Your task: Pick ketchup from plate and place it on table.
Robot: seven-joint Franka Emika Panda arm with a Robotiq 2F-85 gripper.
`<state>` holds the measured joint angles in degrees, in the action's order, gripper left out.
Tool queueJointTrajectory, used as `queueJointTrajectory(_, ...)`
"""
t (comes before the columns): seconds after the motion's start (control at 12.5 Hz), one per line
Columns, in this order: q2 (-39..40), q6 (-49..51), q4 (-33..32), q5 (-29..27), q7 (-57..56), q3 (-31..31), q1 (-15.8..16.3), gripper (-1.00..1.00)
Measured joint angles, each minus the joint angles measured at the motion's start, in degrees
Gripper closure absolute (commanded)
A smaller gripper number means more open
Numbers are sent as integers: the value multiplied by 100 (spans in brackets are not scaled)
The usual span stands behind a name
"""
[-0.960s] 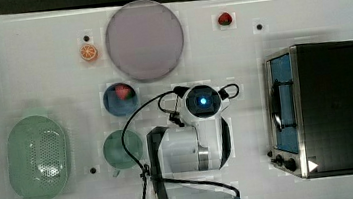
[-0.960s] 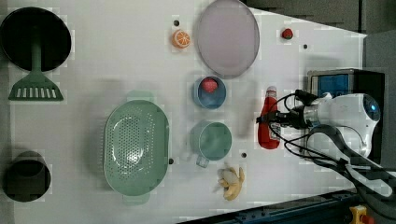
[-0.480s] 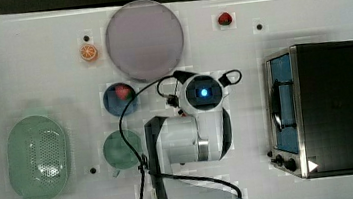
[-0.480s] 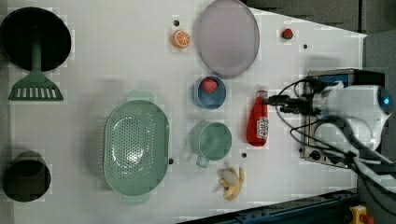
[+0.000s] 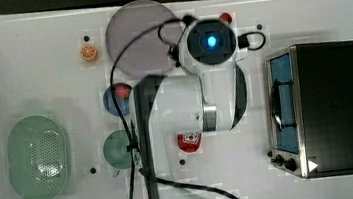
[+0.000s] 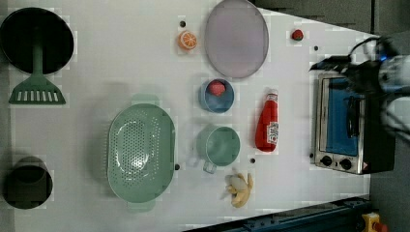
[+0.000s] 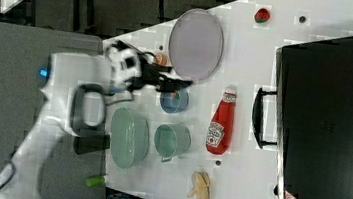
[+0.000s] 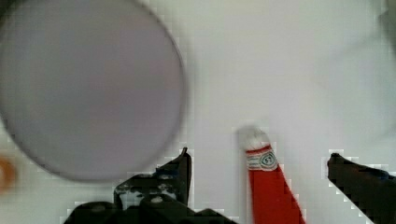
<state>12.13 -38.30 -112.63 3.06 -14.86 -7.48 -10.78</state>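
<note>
Gripper (image 8: 259, 168) is hanging wide open and empty above the white table (image 6: 121, 63), one dark finger (image 8: 180, 170) on each side of the ketchup bottle's cap end in the wrist view, with clear table between fingers and bottle. Nothing is being gripped.

Going near to far in the left view: a peeled banana (image 6: 240, 186) is lying closest to the table's near edge, next to it the green colander (image 6: 141, 152) and the green mug (image 6: 218, 143). The ketchup bottle (image 6: 267, 123) is lying on its side on bare table just beside the mug, between the mug and the toaster oven (image 6: 345, 125), cap pointing toward the far edge. It is not touching the plate; the task's placing looks done already.

Past the bottle a small blue dish (image 6: 216, 95) is holding a red fruit. Farther still, the lilac-grey plate (image 6: 237, 38) is sitting bare near the far edge, an orange slice (image 6: 187, 40) beside it and a tiny red fruit (image 6: 297, 35) toward the far corner. A green spatula (image 6: 36, 87) is lying against a black round pan at the left view's left.

Handling, as a judgement: the bottle is probably light, a stiff-ish plastic that gives a little when squeezed, with a smooth, slippery, rounded body that is prone to rolling when lying down. The best hold looks like across the mid body at the label (image 7: 215, 132), fingers square to the long axis; the tapering neck would be slipping out.
</note>
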Motion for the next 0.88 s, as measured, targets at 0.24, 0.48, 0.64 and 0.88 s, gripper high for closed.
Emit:
queueJointTrajectory(0.24, -112, 1411, 1046, -23, 671, -140, 24, -100)
queueJointTrajectory(0.48, -115, 2351, 2109, -36, 954, -256, 41, -100)
queueJointTrajectory(0.64, -206, 2837, 2540, 9, 959, -263, 55, -100)
queueJointTrajectory(0.88, -268, 3767, 2921, -24, 1003, -248, 27, -100)
